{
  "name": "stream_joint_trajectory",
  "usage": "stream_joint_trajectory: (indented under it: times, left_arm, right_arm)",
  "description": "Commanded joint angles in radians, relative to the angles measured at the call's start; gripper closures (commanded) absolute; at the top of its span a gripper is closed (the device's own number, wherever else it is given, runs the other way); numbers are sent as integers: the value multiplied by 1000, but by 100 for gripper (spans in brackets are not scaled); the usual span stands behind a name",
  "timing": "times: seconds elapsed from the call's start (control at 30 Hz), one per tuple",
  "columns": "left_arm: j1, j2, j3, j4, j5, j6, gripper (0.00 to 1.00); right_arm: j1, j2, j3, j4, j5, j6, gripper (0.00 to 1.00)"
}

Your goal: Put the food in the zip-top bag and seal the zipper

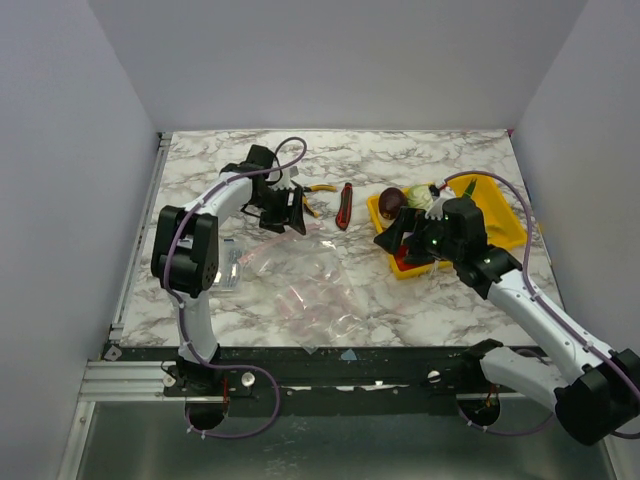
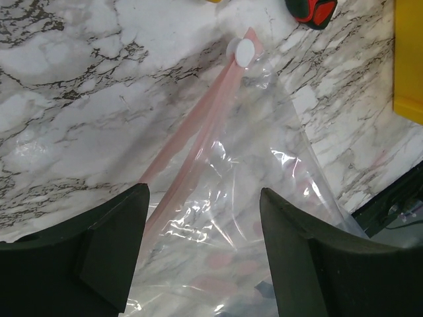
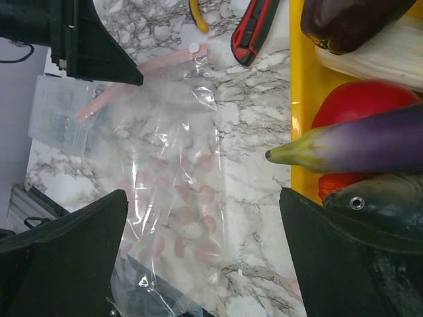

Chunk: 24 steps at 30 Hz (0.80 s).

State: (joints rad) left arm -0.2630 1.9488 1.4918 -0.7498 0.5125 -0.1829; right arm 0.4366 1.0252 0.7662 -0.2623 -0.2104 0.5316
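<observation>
The clear zip-top bag (image 1: 312, 282) lies flat on the marble table, its pink zipper strip (image 2: 198, 119) running toward a white slider (image 2: 244, 51). My left gripper (image 1: 283, 218) is open and empty, hovering over the bag's mouth (image 2: 205, 198). My right gripper (image 1: 400, 245) is open and empty (image 3: 203, 195) between the bag (image 3: 172, 172) and the yellow tray (image 1: 500, 215). The tray holds the food: a purple eggplant (image 3: 357, 145), a red piece (image 3: 363, 102), a maroon round one (image 3: 350, 23) and a pale cabbage (image 3: 380, 56).
A red-and-black utility knife (image 1: 344, 205) and yellow-handled pliers (image 1: 318, 190) lie behind the bag. A rigid clear box (image 1: 228, 265) sits left of the bag. Grey walls stand on three sides.
</observation>
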Motion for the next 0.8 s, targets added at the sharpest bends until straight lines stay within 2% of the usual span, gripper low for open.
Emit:
stream_joint_trajectory:
  times: [0.0, 0.07, 0.23, 0.33, 0.47, 0.53, 0.6, 0.7, 0.77]
  left_arm:
    - [5, 25, 3, -23, 66, 11, 31]
    - [4, 25, -4, -22, 68, 9, 34]
    - [4, 0, -38, 4, 92, -1, 49]
    - [4, 9, -54, 8, 105, -6, 62]
    - [3, 28, -74, 28, 169, -15, 63]
    - [4, 39, -74, 31, 195, -15, 67]
    - [4, 44, -67, 28, 210, -11, 75]
    - [4, 22, -68, 31, 236, -10, 98]
    - [5, -28, -92, 51, 236, -22, 100]
  right_arm:
    - [-1, -27, 0, -24, 33, 9, 0]
    - [-1, -24, 2, -25, 23, 12, 0]
    - [-1, -21, -5, -21, 25, 13, 0]
    - [-1, -22, -9, -8, 19, 24, 0]
    - [-1, -19, -8, -5, 17, 30, 0]
    - [-1, -21, -8, -5, 21, 32, 0]
    - [-2, -21, -8, -5, 24, 34, 0]
    - [-1, -15, -11, -2, 21, 43, 0]
    - [-1, -3, -9, -3, 15, 49, 0]
